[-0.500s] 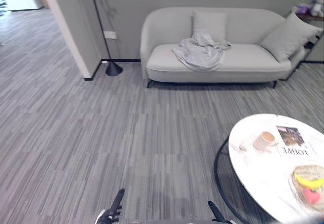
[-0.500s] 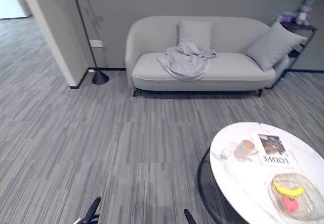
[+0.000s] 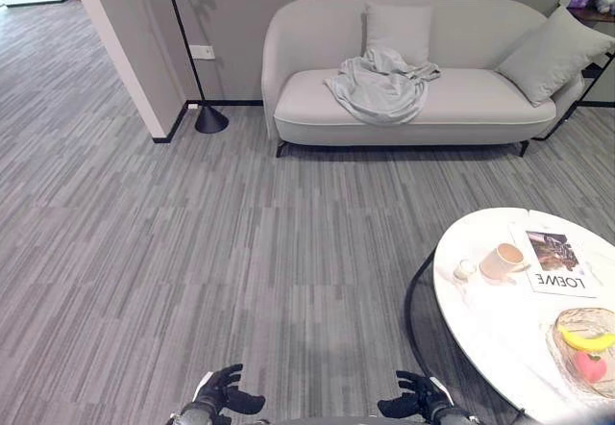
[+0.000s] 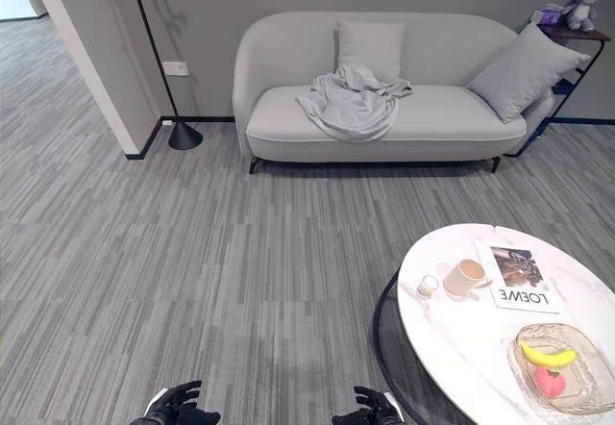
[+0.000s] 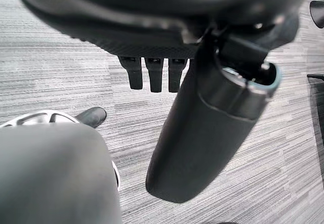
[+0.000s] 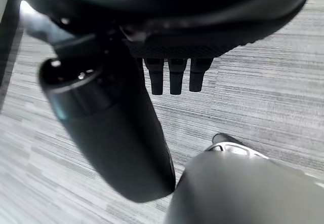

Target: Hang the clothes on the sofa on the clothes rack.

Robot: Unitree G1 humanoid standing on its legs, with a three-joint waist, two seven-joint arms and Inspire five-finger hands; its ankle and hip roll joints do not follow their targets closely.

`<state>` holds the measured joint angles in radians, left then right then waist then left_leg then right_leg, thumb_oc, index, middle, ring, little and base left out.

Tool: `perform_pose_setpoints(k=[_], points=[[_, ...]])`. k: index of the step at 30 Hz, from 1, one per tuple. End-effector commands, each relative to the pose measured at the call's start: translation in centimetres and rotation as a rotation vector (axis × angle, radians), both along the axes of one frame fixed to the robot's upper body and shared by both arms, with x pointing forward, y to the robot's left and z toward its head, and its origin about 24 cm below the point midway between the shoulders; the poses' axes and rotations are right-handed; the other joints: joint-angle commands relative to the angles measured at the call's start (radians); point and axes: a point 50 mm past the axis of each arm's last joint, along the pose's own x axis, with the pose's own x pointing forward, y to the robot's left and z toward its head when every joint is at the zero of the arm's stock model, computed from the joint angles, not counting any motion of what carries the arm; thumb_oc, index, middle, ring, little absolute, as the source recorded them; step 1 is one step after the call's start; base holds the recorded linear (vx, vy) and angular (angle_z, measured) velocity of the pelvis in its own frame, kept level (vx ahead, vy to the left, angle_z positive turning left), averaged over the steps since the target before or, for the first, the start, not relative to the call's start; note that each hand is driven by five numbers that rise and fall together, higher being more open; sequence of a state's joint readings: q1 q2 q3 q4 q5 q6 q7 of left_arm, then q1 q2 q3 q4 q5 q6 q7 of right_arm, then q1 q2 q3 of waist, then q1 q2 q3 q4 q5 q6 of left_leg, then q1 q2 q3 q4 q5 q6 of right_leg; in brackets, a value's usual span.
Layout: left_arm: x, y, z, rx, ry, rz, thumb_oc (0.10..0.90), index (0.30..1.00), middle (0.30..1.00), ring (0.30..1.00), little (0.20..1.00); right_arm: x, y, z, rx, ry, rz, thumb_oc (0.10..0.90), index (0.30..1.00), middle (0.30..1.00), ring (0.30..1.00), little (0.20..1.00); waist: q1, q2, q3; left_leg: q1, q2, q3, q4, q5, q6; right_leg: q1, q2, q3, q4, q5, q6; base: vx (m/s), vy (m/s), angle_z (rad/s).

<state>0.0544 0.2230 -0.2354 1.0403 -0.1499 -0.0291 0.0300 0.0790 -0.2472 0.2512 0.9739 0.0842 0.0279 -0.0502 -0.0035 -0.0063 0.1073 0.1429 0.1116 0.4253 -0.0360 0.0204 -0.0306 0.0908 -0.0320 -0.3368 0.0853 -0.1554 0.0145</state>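
A crumpled light grey garment [image 3: 380,87] lies on the seat of the pale sofa [image 3: 480,110] against the far wall, partly draped up the backrest. Both hands hang low at the near edge of the eye views, far from the sofa across open carpet. My left hand [image 3: 223,396] is open with relaxed fingers [image 5: 152,74] and holds nothing. My right hand [image 3: 415,401] is likewise open, its fingers [image 6: 176,76] straight over bare carpet.
A round white table [image 3: 495,334] stands at the near right with a cup [image 3: 502,262], a magazine [image 3: 555,263] and a fruit bowl [image 3: 586,348]. Two cushions [image 3: 555,52] rest on the sofa. A black pole on a round base [image 3: 211,117] stands by the wall corner, left of the sofa.
The camera has shifted, and the sofa sits a little higher in the picture. Both hands have come further into view at the bottom edge, fingers now turned inward.
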Motion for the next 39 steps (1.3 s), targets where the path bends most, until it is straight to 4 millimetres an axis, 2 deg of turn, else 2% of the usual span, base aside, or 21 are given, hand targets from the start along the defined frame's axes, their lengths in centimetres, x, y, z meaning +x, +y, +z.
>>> perform_pose_setpoints(k=[1,3,5,7,10,13,15,16,18,19,20,21,23,24,26,27,31,33,34,36,39], points=[[3.1,-0.7,0.8,-0.001,-0.1,-0.037,0.8,0.9,0.9,0.9,0.9,2.7,-0.5,1.2,-0.033,-0.097,0.079,0.8,0.9,0.9,0.9,0.9,-0.019,-0.052,0.052,-0.032,0.038,-0.065,0.152,-0.138,-0.07,0.061,-0.063,-0.038,-0.173,0.083,0.036,0.06,-0.138,0.0],[3.3,-0.7,1.0,-0.004,-0.112,-0.028,0.8,0.9,0.9,0.9,0.9,2.7,-0.7,1.4,-0.031,-0.109,0.078,0.8,0.9,0.9,0.9,0.9,-0.021,-0.058,0.068,-0.097,0.066,-0.085,0.308,-0.141,-0.074,0.074,-0.056,-0.033,-0.173,0.062,0.014,0.12,-0.159,-0.1],[3.8,-0.7,1.3,-0.009,-0.138,-0.006,0.8,0.9,0.9,0.9,0.9,3.1,-1.1,1.8,-0.038,-0.132,0.063,0.8,0.9,0.9,0.9,0.9,-0.006,-0.062,0.102,-0.213,0.101,-0.156,0.529,-0.078,-0.083,0.093,-0.034,-0.025,-0.173,0.044,-0.023,0.13,-0.207,-0.08],[4.5,-0.8,1.5,-0.009,-0.162,0.005,0.8,0.9,0.9,0.9,0.9,4.0,-1.1,2.2,-0.038,-0.169,0.05,0.8,0.9,0.9,0.9,0.9,0.01,-0.076,0.128,-0.323,0.081,-0.2,0.617,-0.027,-0.069,0.098,-0.031,-0.029,-0.173,0.032,-0.043,0.12,-0.131,-0.01],[4.4,-0.9,1.5,-0.019,-0.164,0.011,0.8,0.9,0.9,0.9,0.9,3.8,-1.0,2.2,-0.032,-0.168,0.042,0.8,0.9,0.9,0.9,0.9,0.033,-0.083,0.129,-0.395,0.063,-0.217,0.469,-0.075,-0.062,0.139,-0.03,-0.018,-0.173,-0.015,-0.024,0.35,0.004,-0.05],[3.8,-0.8,1.5,-0.027,-0.162,0.013,0.8,0.9,0.9,0.9,0.9,4.6,-1.1,2.6,-0.033,-0.201,0.05,0.8,0.9,0.9,0.9,0.9,0.047,-0.06,0.117,-0.391,0.138,-0.153,-0.004,0.093,-0.095,0.192,-0.032,-0.036,-0.173,-0.062,0.007,0.55,0.173,-0.43],[3.4,-0.4,1.4,-0.013,-0.145,0.024,0.8,0.9,0.9,0.9,0.9,4.9,-1.0,2.7,-0.038,-0.209,0.053,0.8,0.9,0.9,0.9,0.9,0.048,-0.06,0.111,-0.424,0.173,-0.1,-0.05,0.11,-0.105,0.231,-0.029,-0.035,-0.173,-0.08,0.016,0.63,0.184,-0.66],[2.9,0.1,1.2,-0.02,-0.135,0.063,0.8,0.9,0.9,0.9,0.9,4.9,-0.8,2.6,-0.025,-0.207,0.065,0.8,0.9,0.9,0.9,0.9,0.052,-0.054,0.092,-0.4,0.171,-0.065,-0.051,0.108,-0.104,0.248,-0.028,-0.02,-0.173,-0.079,0.035,0.84,0.294,-0.45],[2.2,0.5,1.0,-0.012,-0.116,0.088,0.8,0.9,0.9,0.9,0.9,4.6,-0.4,2.4,-0.018,-0.194,0.083,0.8,0.9,0.9,0.9,0.9,0.063,-0.058,0.066,-0.373,0.127,-0.084,-0.051,0.176,-0.099,0.279,-0.057,0.002,-0.173,-0.065,0.05,0.92,0.357,-0.36],[1.7,1.4,1.0,-0.006,-0.113,0.127,0.8,0.9,0.9,0.9,0.9,4.1,0.0,2.2,0.007,-0.181,0.086,0.8,0.9,0.9,0.9,0.9,0.091,-0.099,0.034,-0.314,0.032,-0.087,-0.044,0.15,-0.05,0.264,-0.162,0.02,-0.01,0.045,0.093,0.96,0.439,-0.94],[1.6,1.5,1.0,-0.015,-0.111,0.135,0.8,0.9,0.9,0.9,0.9,4.1,0.1,2.2,0.003,-0.178,0.104,0.8,0.9,0.9,0.9,0.9,0.096,-0.112,0.039,-0.288,-0.011,-0.079,-0.041,0.121,-0.021,0.228,-0.21,0.016,0.108,0.13,0.115,1.27,0.725,-0.82],[2.3,1.9,1.5,-0.027,-0.149,0.17,0.8,0.9,0.9,0.9,0.9,5.0,0.0,2.7,0.006,-0.218,0.107,0.8,0.9,0.9,0.9,0.9,0.087,-0.119,0.061,-0.223,-0.071,-0.065,-0.051,0.056,0.031,0.121,-0.316,0.009,0.343,0.31,0.136,0.68,0.562,-0.4],[2.6,2.2,1.7,-0.033,-0.168,0.191,0.8,0.9,0.9,0.9,0.9,6.0,0.1,3.5,0.007,-0.268,0.103,0.8,0.9,0.9,0.9,0.9,0.068,-0.107,0.089,-0.158,-0.095,-0.059,-0.051,-0.018,0.067,-0.012,-0.389,0.008,0.495,0.393,0.147,0.59,0.45,-0.13],[2.6,2.2,1.7,-0.036,-0.172,0.2,0.8,0.9,0.9,0.9,0.9,6.5,0.2,3.9,0.013,-0.296,0.097,0.8,0.9,0.9,0.9,0.9,0.055,-0.094,0.104,-0.119,-0.091,-0.055,-0.051,-0.054,0.067,-0.091,-0.389,-0.011,0.471,0.311,0.123,0.5,0.217,-0.12],[2.8,2.1,1.8,-0.046,-0.182,0.207,0.8,0.9,0.9,0.9,0.9,6.6,0.1,4.1,0.013,-0.306,0.099,0.8,0.9,0.9,0.9,0.9,0.045,-0.084,0.113,-0.095,-0.092,-0.068,-0.051,-0.069,0.066,-0.101,-0.38,-0.032,0.429,0.282,0.117,0.4,0.061,0.12],[2.6,2.0,1.8,-0.063,-0.185,0.225,0.8,0.9,0.9,0.9,0.9,6.9,0.0,4.7,0.014,-0.338,0.102,0.8,0.9,0.9,0.9,0.9,0.021,-0.063,0.132,-0.038,-0.096,-0.07,-0.051,-0.113,0.062,-0.189,-0.334,-0.065,0.312,0.224,0.112,0.6,0.001,0.49],[1.5,2.0,1.3,-0.069,-0.149,0.253,0.8,0.9,0.9,0.9,0.9,6.8,-0.3,5.0,0.023,-0.355,0.078,0.8,0.9,0.9,0.9,0.9,-0.039,-0.066,0.149,0.094,-0.125,-0.108,-0.051,-0.213,0.021,-0.327,-0.162,-0.032,-0.173,0.304,0.167,0.66,-0.068,0.58],[1.0,1.9,0.9,-0.072,-0.126,0.261,0.8,0.9,0.9,0.9,0.9,6.7,-0.3,5.0,0.027,-0.353,0.077,0.8,0.9,0.9,0.9,0.9,-0.047,-0.071,0.149,0.127,-0.137,-0.108,-0.051,-0.231,0.008,-0.4,-0.173,-0.069,-0.173,0.297,0.197,0.72,-0.075,0.75],[0.2,1.6,0.5,-0.079,-0.09,0.257,0.8,0.9,0.9,0.9,0.9,5.9,-0.5,4.6,0.029,-0.328,0.077,0.8,0.9,0.9,0.9,0.9,-0.047,-0.068,0.129,0.171,-0.147,-0.141,-0.051,-0.268,0.006,-0.363,-0.165,-0.125,-0.173,0.297,0.192,0.9,-0.157,0.67],[-0.3,1.0,0.1,-0.093,-0.067,0.256,0.8,0.9,0.9,0.9,0.9,4.6,-1.4,4.1,0.019,-0.29,0.046,0.8,0.9,0.9,0.9,0.9,-0.048,-0.06,0.116,0.197,-0.111,-0.142,0.025,-0.203,-0.03,-0.3,-0.124,-0.121,-0.173,0.313,0.159,0.83,-0.297,0.76],[0.7,0.5,0.4,-0.141,-0.108,0.316,0.8,0.9,0.9,0.9,0.9,3.3,-2.9,3.4,-0.015,-0.237,-0.022,0.8,0.9,0.9,0.9,0.9,-0.039,-0.057,0.133,0.001,0.003,-0.206,0.574,-0.024,-0.094,-0.187,-0.075,-0.09,-0.173,0.255,0.073,0.58,-0.431,1.67]])
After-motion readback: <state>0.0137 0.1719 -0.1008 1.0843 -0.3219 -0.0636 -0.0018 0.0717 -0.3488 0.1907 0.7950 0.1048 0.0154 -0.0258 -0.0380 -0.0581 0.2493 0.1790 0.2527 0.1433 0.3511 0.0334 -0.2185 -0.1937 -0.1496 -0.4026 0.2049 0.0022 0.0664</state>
